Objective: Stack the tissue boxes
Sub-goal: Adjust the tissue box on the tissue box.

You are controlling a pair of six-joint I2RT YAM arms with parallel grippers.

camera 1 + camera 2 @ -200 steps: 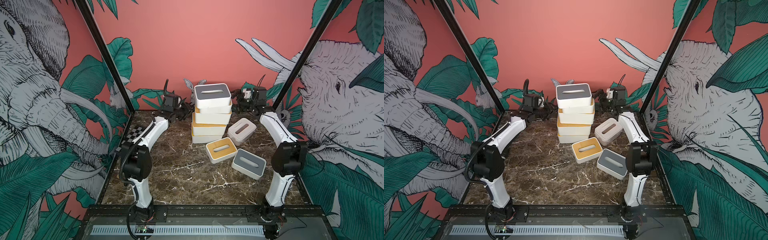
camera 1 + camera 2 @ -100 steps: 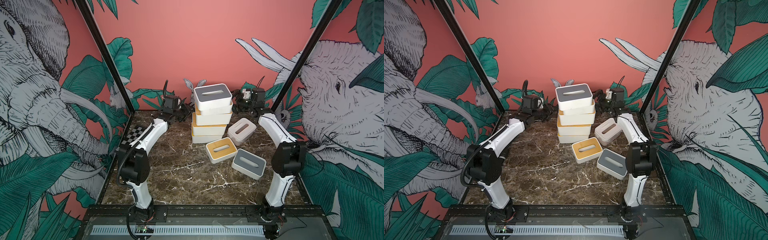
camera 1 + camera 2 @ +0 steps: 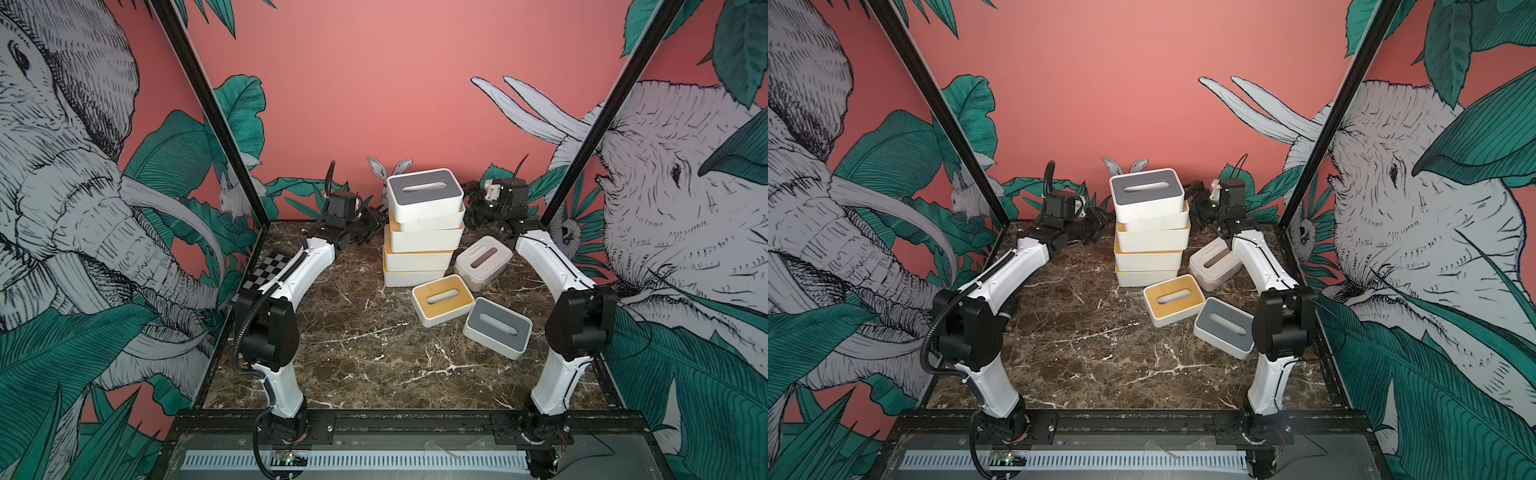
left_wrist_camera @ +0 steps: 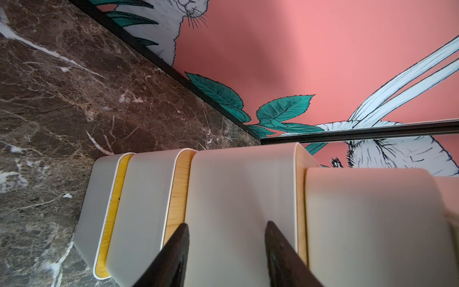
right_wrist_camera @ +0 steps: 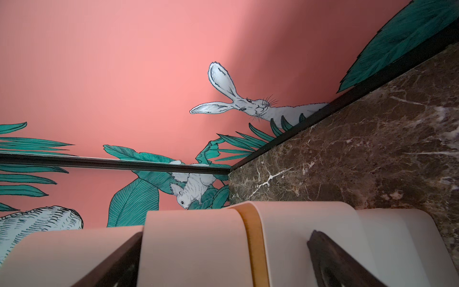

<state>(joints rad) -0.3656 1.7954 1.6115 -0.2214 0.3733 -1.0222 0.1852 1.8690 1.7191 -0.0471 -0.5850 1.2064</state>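
Note:
Several tissue boxes stand stacked at the back centre, a grey-lidded one (image 3: pixel 424 193) (image 3: pixel 1147 193) on top and bamboo-lidded ones below. Three lie loose in front right: a bamboo-lidded box (image 3: pixel 442 298), a grey-lidded box (image 3: pixel 498 326) and a pale tilted box (image 3: pixel 482 259). My left gripper (image 3: pixel 374 222) (image 4: pixel 226 225) is at the stack's left side, open, its tips against the wall of a middle box (image 4: pixel 236 193). My right gripper (image 3: pixel 471 199) (image 5: pixel 226 234) is at the stack's right side, open wide, spanning two boxes across a bamboo rim (image 5: pixel 250 236).
A black-and-white checkerboard panel (image 3: pixel 268 270) lies at the left edge under my left arm. The back wall stands just behind the stack. Black frame posts rise at both back corners. The brown marble top (image 3: pixel 365 353) stretches toward the front rail.
Both arms have drawn back slightly, their elbows shifting a little. The grippers stay beside the stack, and the upper boxes have shifted slightly toward the front.

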